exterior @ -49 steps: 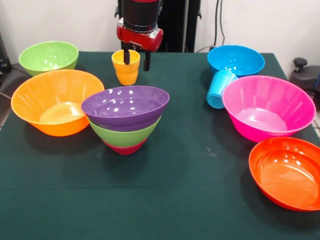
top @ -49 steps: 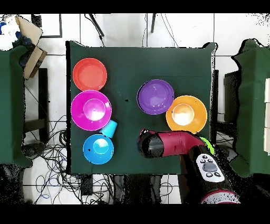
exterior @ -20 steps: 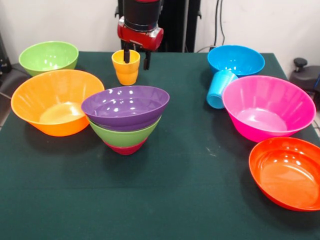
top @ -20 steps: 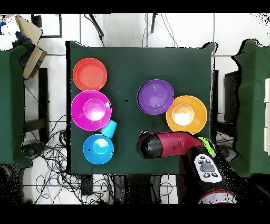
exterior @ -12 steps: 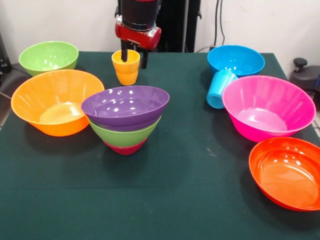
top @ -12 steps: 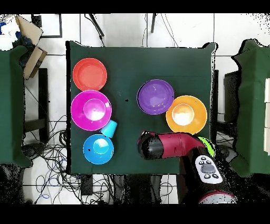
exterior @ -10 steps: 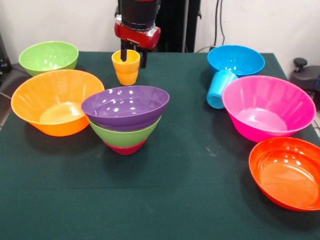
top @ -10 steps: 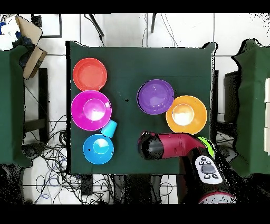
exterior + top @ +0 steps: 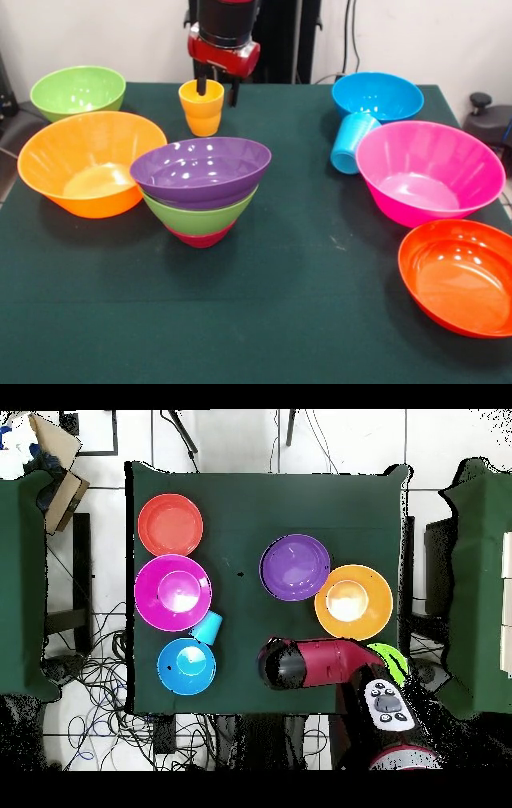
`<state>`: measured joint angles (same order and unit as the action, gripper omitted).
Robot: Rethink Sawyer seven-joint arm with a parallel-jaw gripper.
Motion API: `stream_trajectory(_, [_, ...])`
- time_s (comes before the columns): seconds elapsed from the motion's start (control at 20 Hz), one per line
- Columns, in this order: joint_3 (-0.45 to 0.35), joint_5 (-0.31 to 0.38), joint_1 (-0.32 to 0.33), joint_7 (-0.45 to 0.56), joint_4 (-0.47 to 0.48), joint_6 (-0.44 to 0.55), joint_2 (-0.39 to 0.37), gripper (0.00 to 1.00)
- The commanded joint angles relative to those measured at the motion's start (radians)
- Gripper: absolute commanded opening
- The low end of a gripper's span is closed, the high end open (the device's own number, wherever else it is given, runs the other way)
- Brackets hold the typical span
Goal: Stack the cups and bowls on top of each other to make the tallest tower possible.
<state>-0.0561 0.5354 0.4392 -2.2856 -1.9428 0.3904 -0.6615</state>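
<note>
The yellow-orange cup (image 9: 202, 108) stands upright on the table at the back. My gripper (image 9: 217, 90) is open just above it, one finger over the cup's mouth and the other outside its right wall. The tower (image 9: 200, 192) in the middle is a purple bowl (image 9: 200, 170) nested on a green bowl (image 9: 200, 216) on a small crimson bowl (image 9: 200, 238). The light blue cup (image 9: 352, 142) lies on its side between the blue bowl (image 9: 378, 94) and the pink bowl (image 9: 428, 170). In the overhead view the arm (image 9: 300, 664) hides the gripper and the yellow-orange cup.
A large orange bowl (image 9: 88, 164) and a green bowl (image 9: 78, 90) stand left of the tower. A red-orange bowl (image 9: 458, 276) stands at the near right. The overhead view shows the purple bowl (image 9: 295, 567), orange bowl (image 9: 352, 601), pink bowl (image 9: 173, 592) and red-orange bowl (image 9: 170, 525).
My gripper has moved a little at the same height over the yellow-orange cup, and the arm has shifted slightly toward the base. The cup and bowls have not moved.
</note>
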Motion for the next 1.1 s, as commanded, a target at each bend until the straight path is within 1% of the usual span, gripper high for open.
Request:
stream_trajectory(0.05, [-0.024, 0.032, -0.031, -0.058, -0.048, -0.101, 0.069, 1.00])
stream_trajectory(0.35, [0.010, 0.031, -0.067, -0.081, -0.035, -0.134, 0.090, 1.00])
stream_trajectory(0.5, [0.048, 0.045, -0.098, -0.094, -0.014, -0.179, 0.108, 1.00])
stream_trajectory(0.7, [0.070, 0.050, -0.104, -0.083, 0.015, -0.236, 0.153, 1.00])
stream_trajectory(1.0, [0.088, 0.035, -0.123, -0.055, 0.021, -0.243, 0.160, 1.00])
stream_trajectory(1.05, [0.077, 0.036, -0.116, -0.027, 0.029, -0.234, 0.153, 0.00])
stream_trajectory(1.1, [0.071, 0.039, -0.111, -0.021, 0.027, -0.234, 0.149, 0.00])
